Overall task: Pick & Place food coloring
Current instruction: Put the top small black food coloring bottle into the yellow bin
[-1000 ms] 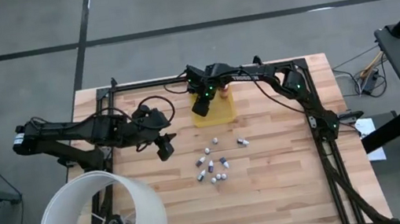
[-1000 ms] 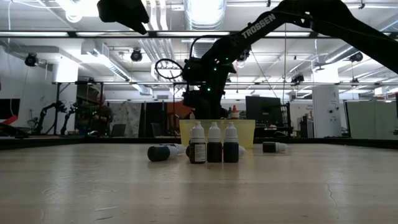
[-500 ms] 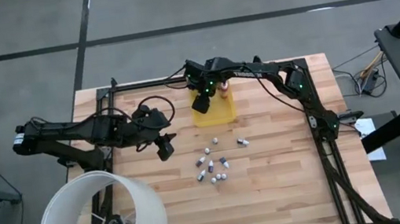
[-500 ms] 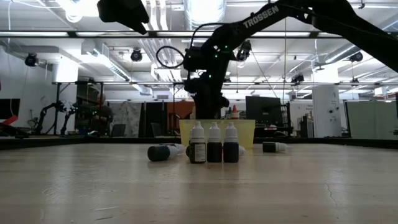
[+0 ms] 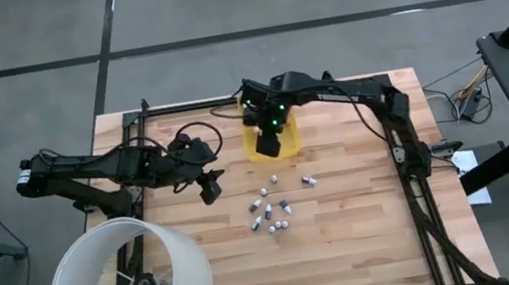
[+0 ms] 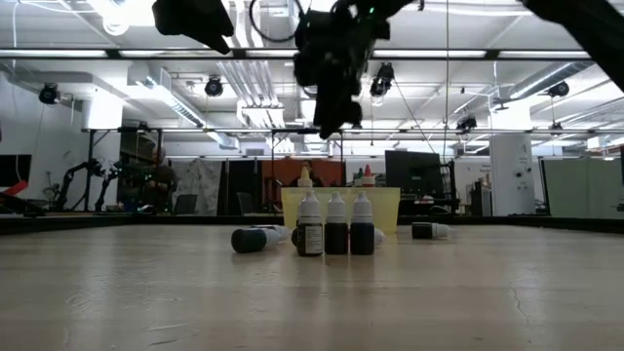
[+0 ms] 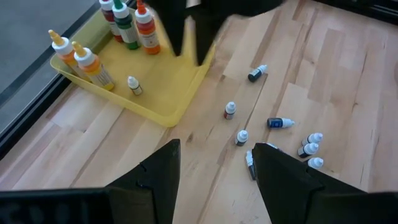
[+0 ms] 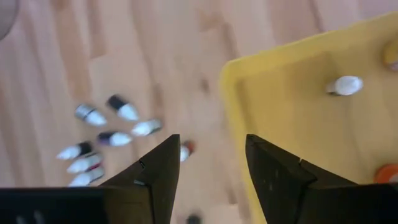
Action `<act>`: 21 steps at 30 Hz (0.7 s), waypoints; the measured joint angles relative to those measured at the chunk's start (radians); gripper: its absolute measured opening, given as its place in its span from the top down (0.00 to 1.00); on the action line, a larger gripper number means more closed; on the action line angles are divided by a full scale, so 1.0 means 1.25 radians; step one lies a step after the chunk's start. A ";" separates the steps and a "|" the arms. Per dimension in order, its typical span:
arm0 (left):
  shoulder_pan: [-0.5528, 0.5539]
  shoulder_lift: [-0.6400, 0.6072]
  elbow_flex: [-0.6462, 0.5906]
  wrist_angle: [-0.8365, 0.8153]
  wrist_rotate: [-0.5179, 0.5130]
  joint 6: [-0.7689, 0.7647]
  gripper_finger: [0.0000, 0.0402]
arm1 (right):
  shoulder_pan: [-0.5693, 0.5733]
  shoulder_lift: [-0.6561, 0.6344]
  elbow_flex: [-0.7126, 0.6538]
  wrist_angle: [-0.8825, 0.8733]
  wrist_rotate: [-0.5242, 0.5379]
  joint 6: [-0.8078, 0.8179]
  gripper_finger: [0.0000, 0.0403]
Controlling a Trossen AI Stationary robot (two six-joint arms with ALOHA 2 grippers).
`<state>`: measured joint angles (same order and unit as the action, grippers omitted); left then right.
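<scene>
While you watched from the high view, the right gripper [image 5: 270, 144] hung over the near edge of the yellow tray [image 5: 287, 142], and the loose food coloring bottles [image 5: 271, 209] lay on the table [image 5: 370, 236] nearer the operator's side, well apart from it. The left gripper [image 5: 208, 186] waited beside that cluster and was the farther of the two. A second before, the right gripper sat deeper over the tray; it had since drawn toward the cluster.

At table height, the right gripper [image 6: 327, 102] stood high above the tray [image 6: 385, 200], where earlier it was down at tray level. Three bottles [image 6: 335, 224] stood upright in a row; two others lay on their sides.

Through the left wrist camera, the left fingers [image 7: 158, 174] stood apart with nothing between them. Bottles lay scattered ahead of them, long axes pointing different ways, and several more [image 7: 127, 25] stood in the tray [image 7: 165, 93].

Through the right wrist camera, the right fingers [image 8: 158, 174] were spread and empty, straddling the tray's corner [image 8: 233, 68]. One bottle [image 8: 345, 85] lay inside; the loose ones [image 8: 118, 134] lay beyond.
</scene>
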<state>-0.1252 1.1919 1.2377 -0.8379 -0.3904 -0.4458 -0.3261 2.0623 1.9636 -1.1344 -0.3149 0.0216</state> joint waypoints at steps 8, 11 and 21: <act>0.000 0.000 0.000 0.000 0.000 0.000 0.57 | 0.101 -0.166 -0.158 0.052 0.026 0.042 0.58; 0.000 0.000 0.000 0.005 0.000 0.000 0.57 | 0.134 -0.230 -0.248 0.110 0.063 0.070 0.58; 0.000 0.000 0.000 0.020 0.000 0.000 0.57 | 0.203 -0.407 -0.526 0.279 0.065 0.161 0.58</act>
<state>-0.1251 1.1919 1.2377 -0.8128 -0.3904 -0.4454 -0.0730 1.5542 1.3067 -0.7862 -0.2334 0.2230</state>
